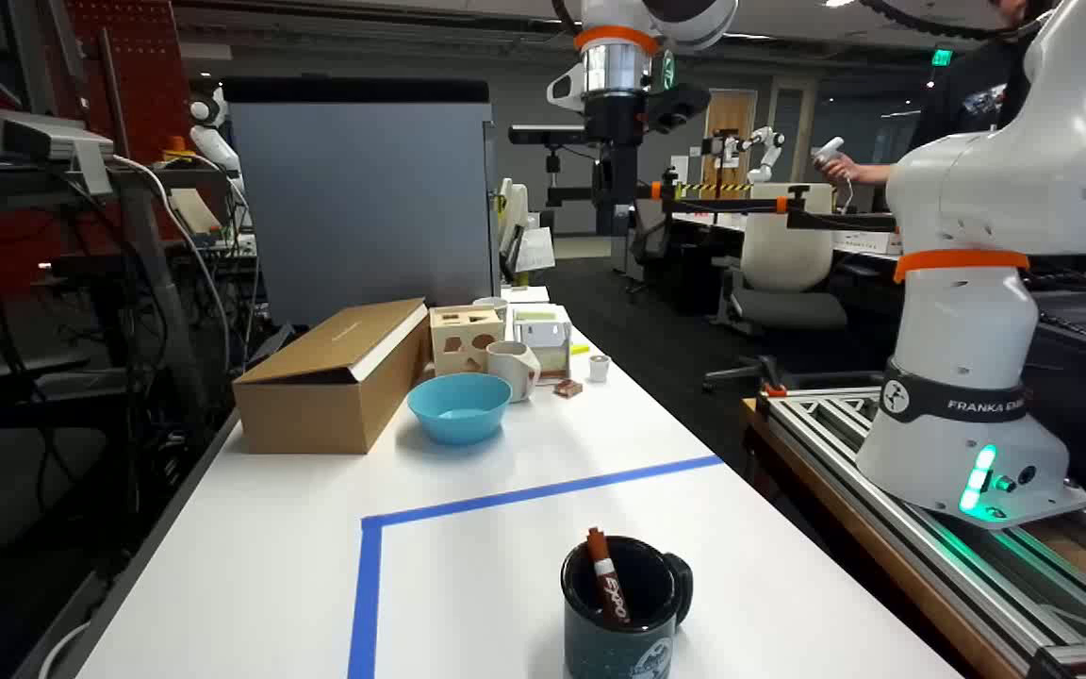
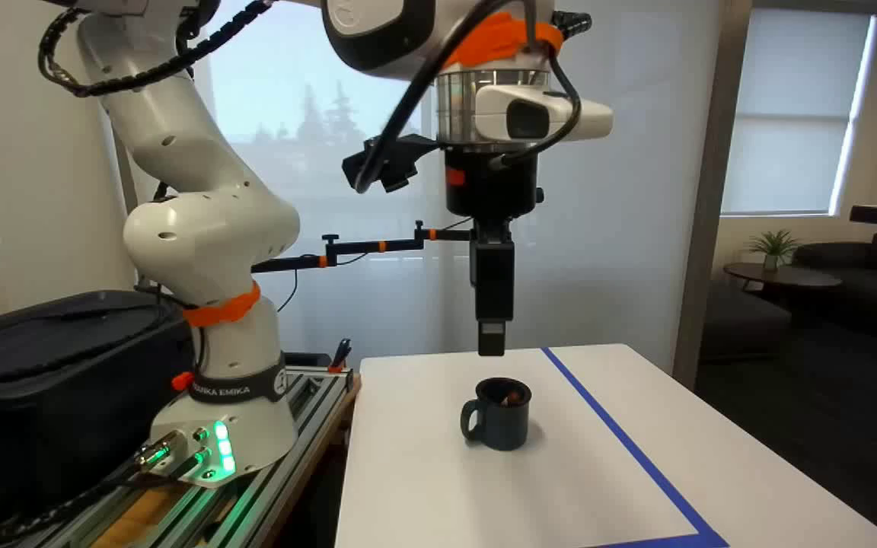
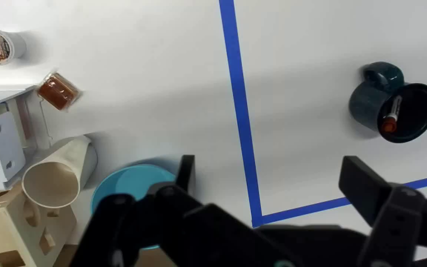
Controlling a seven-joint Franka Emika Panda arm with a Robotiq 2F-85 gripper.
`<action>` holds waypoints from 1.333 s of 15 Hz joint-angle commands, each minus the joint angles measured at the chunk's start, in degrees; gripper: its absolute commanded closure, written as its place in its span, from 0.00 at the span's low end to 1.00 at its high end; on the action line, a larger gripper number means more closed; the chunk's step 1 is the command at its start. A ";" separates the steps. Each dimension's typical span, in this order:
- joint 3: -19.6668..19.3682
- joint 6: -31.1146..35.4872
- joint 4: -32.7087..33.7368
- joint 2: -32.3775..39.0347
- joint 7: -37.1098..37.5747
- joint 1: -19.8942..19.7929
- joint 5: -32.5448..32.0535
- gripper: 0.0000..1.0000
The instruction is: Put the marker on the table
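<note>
The marker [image 1: 607, 577] is a brown pen-like stick with white "EXPO" lettering. It leans inside the dark cup [image 1: 604, 641], its end above the rim. In an exterior view only a bit of the marker [image 2: 512, 397] shows in the cup [image 2: 505, 430]. In the wrist view the marker [image 3: 393, 115] is in the cup [image 3: 365, 105] at the right. The white table [image 1: 251, 566] bears a blue tape outline [image 1: 543, 491], and the cup stands inside it. My gripper [image 3: 269, 158] is open and empty, well above the table; it also shows in both exterior views [image 1: 614, 219] [image 2: 492, 342].
A blue bowl [image 1: 460, 407], a cardboard box [image 1: 317, 405], a cream mug [image 1: 508, 370], a wooden shape box [image 1: 464, 339], a small white pod [image 1: 599, 368] and a wrapped brown piece [image 1: 567, 388] are outside the tape. A tall grey panel [image 1: 364, 198] stands behind.
</note>
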 commanded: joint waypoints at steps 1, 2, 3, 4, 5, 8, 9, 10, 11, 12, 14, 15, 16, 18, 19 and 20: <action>1.03 -0.07 0.06 0.21 -0.46 -1.10 0.59 0.00; 1.03 -0.07 0.07 0.21 -0.46 -1.10 0.59 0.00; 1.03 -0.07 0.07 0.21 -0.46 -1.10 0.59 0.00; 1.03 -0.07 0.07 0.20 -0.46 -1.10 0.59 0.00; 1.03 -0.07 0.07 0.21 -0.46 -1.10 0.59 0.00; 1.03 -0.07 0.07 0.21 -0.46 -1.10 0.59 0.00; 1.03 -0.07 0.07 0.21 -0.46 -1.10 0.59 0.00; 1.03 -0.07 0.07 0.20 -0.46 -1.10 0.59 0.00; 1.94 0.75 -1.11 0.07 0.06 -1.08 -0.32 0.00; 4.20 4.52 -3.77 -0.22 4.13 -1.70 -1.87 0.00; 7.18 8.83 -7.65 -0.23 8.20 -1.19 -1.57 0.00; 9.05 11.19 -9.58 0.06 11.46 -0.79 -0.89 0.00; 10.98 13.29 -11.34 0.31 14.36 -0.25 -0.46 0.00; 14.56 16.50 -14.12 1.68 19.71 1.08 0.62 0.00; 16.43 18.47 -15.38 1.96 22.81 1.51 0.85 0.00; 17.99 18.87 -12.96 5.10 25.99 2.48 2.02 0.00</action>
